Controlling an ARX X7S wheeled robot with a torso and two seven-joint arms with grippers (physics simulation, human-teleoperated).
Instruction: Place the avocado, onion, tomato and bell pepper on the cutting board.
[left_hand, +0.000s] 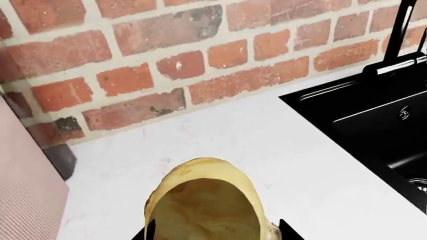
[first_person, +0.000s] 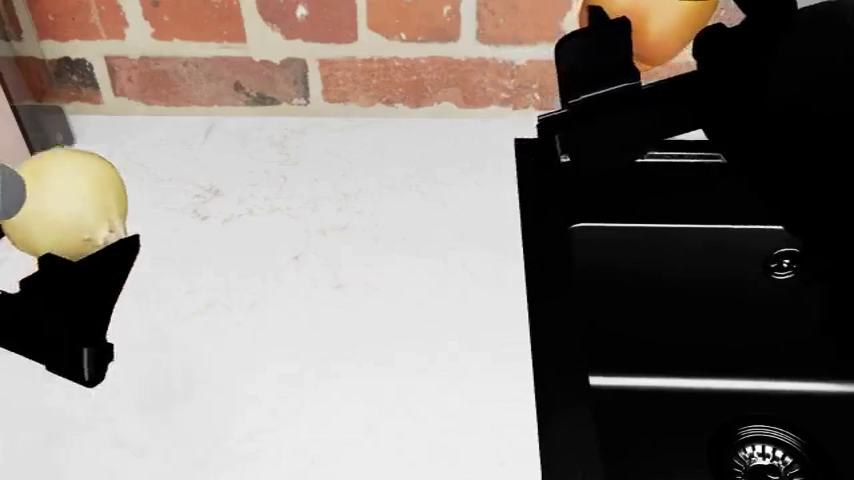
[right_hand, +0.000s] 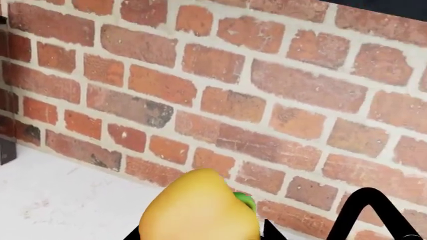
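My left gripper (left_hand: 217, 233) is shut on the pale yellow onion (left_hand: 207, 197), held above the white counter (left_hand: 220, 135). In the head view the onion (first_person: 64, 205) shows at the far left, above a black finger (first_person: 83, 300). My right gripper (right_hand: 200, 235) is shut on the yellow-orange bell pepper (right_hand: 200, 207), whose green stem (right_hand: 244, 200) points at the brick wall. The head view has the bell pepper (first_person: 657, 30) at the top right, between two black fingers (first_person: 595, 50), over the back of the sink. The avocado, the tomato and the cutting board are out of view.
A black sink (first_person: 667, 300) with a drain (first_person: 763, 452) takes up the right of the counter (first_person: 334, 300). A black faucet (left_hand: 402, 25) stands behind it. A red brick wall (first_person: 267, 40) runs along the back. A pinkish panel (left_hand: 27, 195) and a dark block (left_hand: 63, 160) stand at the left.
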